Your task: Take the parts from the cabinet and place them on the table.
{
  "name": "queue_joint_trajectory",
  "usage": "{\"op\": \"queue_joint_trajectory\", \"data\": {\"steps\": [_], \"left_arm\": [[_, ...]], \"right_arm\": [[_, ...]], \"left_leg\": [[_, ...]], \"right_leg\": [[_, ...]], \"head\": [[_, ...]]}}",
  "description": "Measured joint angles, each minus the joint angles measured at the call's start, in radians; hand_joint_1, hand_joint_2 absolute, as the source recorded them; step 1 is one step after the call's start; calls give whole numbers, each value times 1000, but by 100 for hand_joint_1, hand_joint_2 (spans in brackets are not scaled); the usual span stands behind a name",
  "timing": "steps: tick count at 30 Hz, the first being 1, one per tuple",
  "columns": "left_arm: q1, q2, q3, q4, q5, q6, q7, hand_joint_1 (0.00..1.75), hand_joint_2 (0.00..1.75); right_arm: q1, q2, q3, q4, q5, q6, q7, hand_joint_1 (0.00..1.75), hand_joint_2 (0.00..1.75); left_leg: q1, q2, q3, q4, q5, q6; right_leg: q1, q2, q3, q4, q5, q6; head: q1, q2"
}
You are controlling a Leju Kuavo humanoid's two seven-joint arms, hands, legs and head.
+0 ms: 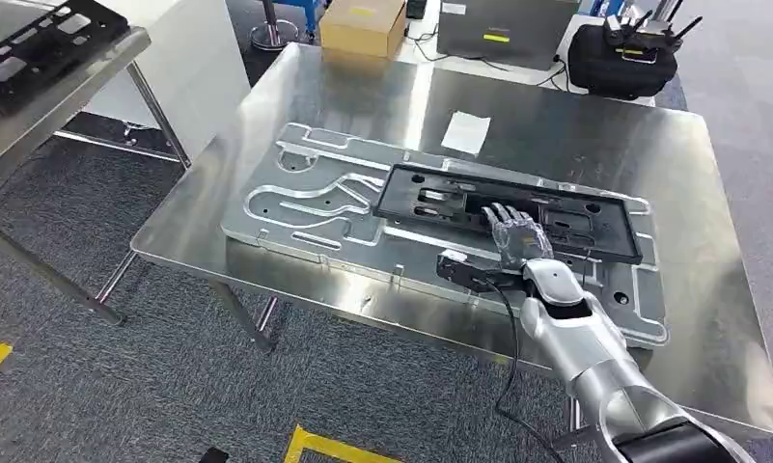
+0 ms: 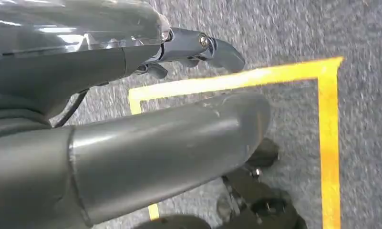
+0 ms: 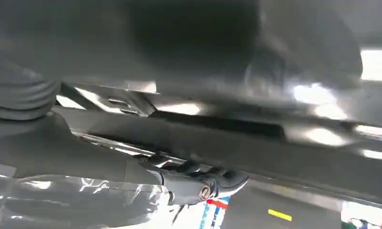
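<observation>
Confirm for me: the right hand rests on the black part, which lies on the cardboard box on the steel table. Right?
Not quite. The right hand does rest on the black part, but the part lies on the metal fixture plate on the steel table, not on the cardboard box, which sits beyond the table's far edge. The head view shows this.

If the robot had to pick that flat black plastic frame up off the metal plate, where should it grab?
Probably the near long edge of the flat black plastic frame, coming from the robot's side. It lies flat on the grooved metal plate, thin, with cut-outs fingers could hook. The right hand already rests there.
</observation>
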Motion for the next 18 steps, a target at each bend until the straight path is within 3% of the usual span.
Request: {"op": "queue_joint_trajectory", "data": {"steps": [3, 4, 5, 6, 8, 9, 10, 11, 13, 14, 15, 18], "left_arm": [[1, 0, 8, 0, 13, -14, 0, 0, 0], [1, 1, 11, 0, 13, -15, 0, 0, 0], [2, 2, 13, 0, 13, -15, 0, 0, 0], [2, 2, 14, 0, 13, -18, 0, 0, 0], [1, 3, 14, 0, 13, -18, 0, 0, 0], [2, 3, 15, 0, 13, -18, 0, 0, 0], [3, 4, 15, 0, 13, -18, 0, 0, 0], [3, 5, 16, 0, 13, -18, 0, 0, 0], [2, 6, 16, 0, 13, -18, 0, 0, 0], [0, 8, 16, 0, 13, -18, 0, 0, 0], [-2, 7, 16, 0, 13, -18, -1, 0, 0], [0, 8, 16, 0, 13, -18, 0, 0, 0]], "right_arm": [[6, 0, -3, -6, 0, -1, -10, 0, 0], [7, 1, -3, -11, 1, -2, -11, 0, 0], [6, 2, -3, -14, 3, -2, -13, 0, 0], [6, 5, -3, -18, 3, -3, -12, 0, 0], [11, 8, -3, -19, 4, -3, -12, 0, 0], [14, 9, -3, -19, 4, -3, -12, 0, 0], [16, 9, -3, -19, 5, -5, -12, 0, 0], [16, 9, -3, -19, 6, -6, -12, 0, 0], [16, 9, -3, -25, 7, -9, -12, 0, 0], [16, 9, -3, -29, 8, -11, -12, 0, 0], [17, 9, -3, -34, 9, -12, -13, 0, 0], [20, 12, -3, -48, 16, -17, -18, 0, 0]], "left_leg": [[5, 0, -3, -7, 9, -16], [-2, -3, -4, -5, 5, -23], [2, 0, -14, 14, -21, -27], [4, 0, -29, 65, -67, -30], [5, 0, -83, 222, -156, -36], [5, 0, -100, 278, -180, -39], [5, 1, -96, 292, -181, -40], [6, 1, -69, 259, -161, -41], [7, 1, 41, 87, -93, -38], [8, 0, 89, 1, -91, -34], [-1, -1, 84, -2, -88, -28], [-6, -2, 73, 1, -68, -6]], "right_leg": [[3, 1, -6, 3, 5, -7], [-10, -2, -4, -14, 15, -18], [-9, -6, -3, -19, 21, -22], [-9, -7, -8, -19, 26, -30], [-6, -7, -20, -17, 33, -31], [-6, -9, -27, -15, 38, -31], [-6, -9, -35, -12, 42, -30], [-6, -9, -44, -8, 47, -28], [-7, -8, -60, 3, 54, -22], [-7, -8, -65, 9, 58, -16], [-1, -7, -68, 11, 63, -9], [-5, -7, -70, 2, 86, 10]], "head": [[1, 0], [0, 0], [0, 0], [-8, 0], [-10, 0], [-10, 0], [-10, 0], [-10, 0], [-10, 0], [-11, 0], [-10, 0], [-6, 0]]}}
